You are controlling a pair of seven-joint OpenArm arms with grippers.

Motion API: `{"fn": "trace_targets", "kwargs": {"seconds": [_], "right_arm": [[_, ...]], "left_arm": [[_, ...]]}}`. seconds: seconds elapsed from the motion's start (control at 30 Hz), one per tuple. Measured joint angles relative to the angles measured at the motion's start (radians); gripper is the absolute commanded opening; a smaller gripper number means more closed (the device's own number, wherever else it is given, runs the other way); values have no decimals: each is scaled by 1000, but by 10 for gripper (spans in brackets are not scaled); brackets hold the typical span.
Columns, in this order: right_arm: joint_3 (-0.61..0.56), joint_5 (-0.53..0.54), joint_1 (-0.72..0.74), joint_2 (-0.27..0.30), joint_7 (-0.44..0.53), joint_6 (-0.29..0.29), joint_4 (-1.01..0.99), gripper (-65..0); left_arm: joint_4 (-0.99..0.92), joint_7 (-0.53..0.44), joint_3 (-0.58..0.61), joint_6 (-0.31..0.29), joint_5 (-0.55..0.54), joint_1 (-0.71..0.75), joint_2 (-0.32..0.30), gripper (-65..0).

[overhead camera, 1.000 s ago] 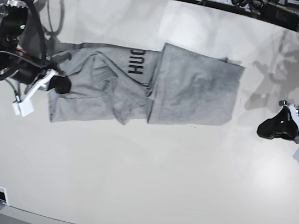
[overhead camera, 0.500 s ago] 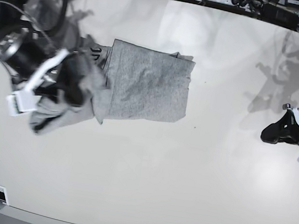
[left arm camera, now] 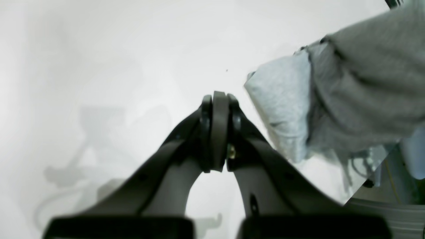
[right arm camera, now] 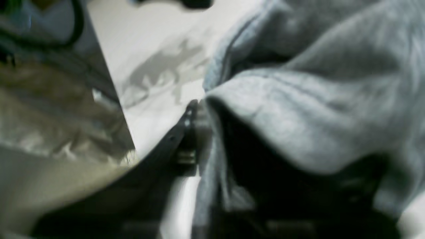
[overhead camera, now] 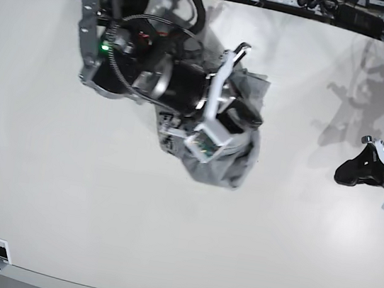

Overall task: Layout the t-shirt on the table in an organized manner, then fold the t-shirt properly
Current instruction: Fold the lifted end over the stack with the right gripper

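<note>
The heather-grey cotton t-shirt (overhead camera: 235,166) lies bunched mid-way on the glossy white table (overhead camera: 97,209); right gripper (overhead camera: 242,115) pinching cloth, left gripper (left arm camera: 215,99) pressed together.

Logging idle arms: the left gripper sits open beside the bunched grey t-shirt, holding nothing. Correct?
Not quite. The left gripper is shut, its jaws pressed together in the left wrist view. It does hold nothing, and the bunched grey t-shirt lies beside it.

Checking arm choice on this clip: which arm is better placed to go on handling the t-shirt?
The right, probably. Its gripper is over the bunched t-shirt, with grey cloth draped against its fingers. The left gripper is held shut above bare table, well apart from the shirt.
</note>
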Motion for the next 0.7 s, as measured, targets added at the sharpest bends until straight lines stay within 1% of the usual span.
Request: {"fn": "trace_targets", "kwargs": {"seconds": [0.03,0.07,0.1,0.17,0.23,0.27,0.3,0.33,0.37,0.4,0.43,0.47,0.5,0.57,0.7], "right_arm": [[-30,-14,18,0,12,-30,-4,-256],[-55,-27,37,-1,18,-69,-4,-177],[-73,-46,58,-3,18,-97,-4,-135],[-84,-56,102,-2,13,-106,-4,-129],[-84,-71,143,-3,13,-106,-4,-129],[-79,-105,157,-3,16,-106,-4,-130],[-72,-153,166,-3,16,-106,-4,-134],[-60,-206,167,-3,14,-106,-4,-157],[-45,-251,166,-2,13,-106,-4,-212],[-29,-288,165,-2,13,-106,-6,-303],[-13,-309,167,0,26,-106,-17,-422],[2,-307,171,6,57,-106,-39,-555],[15,-306,179,16,90,-105,-71,-650],[37,-310,206,40,129,-87,-155,-650],[50,-314,278,70,142,-65,-352,-650]], "left_arm": [[0,0,0,0,0,0,0,-650],[0,0,0,0,0,0,0,-650],[0,0,0,0,0,0,0,-650],[0,1,0,0,-4,0,0,-650],[0,14,0,-2,-48,0,-6,-650],[0,36,0,-32,-74,-1,-10,-650],[3,69,0,-32,-128,0,-15,-650],[7,104,0,-31,-174,0,-18,-650],[16,158,-1,-28,-219,0,-21,-650],[33,220,0,-30,-251,0,-22,-650],[54,263,5,-30,-279,1,-21,-650],[80,275,15,-32,-285,1,-19,-650],[108,282,31,-30,-285,0,-17,-650],[170,292,78,-33,-270,-3,-13,-650],[282,291,224,-32,-151,0,15,-650]]}}
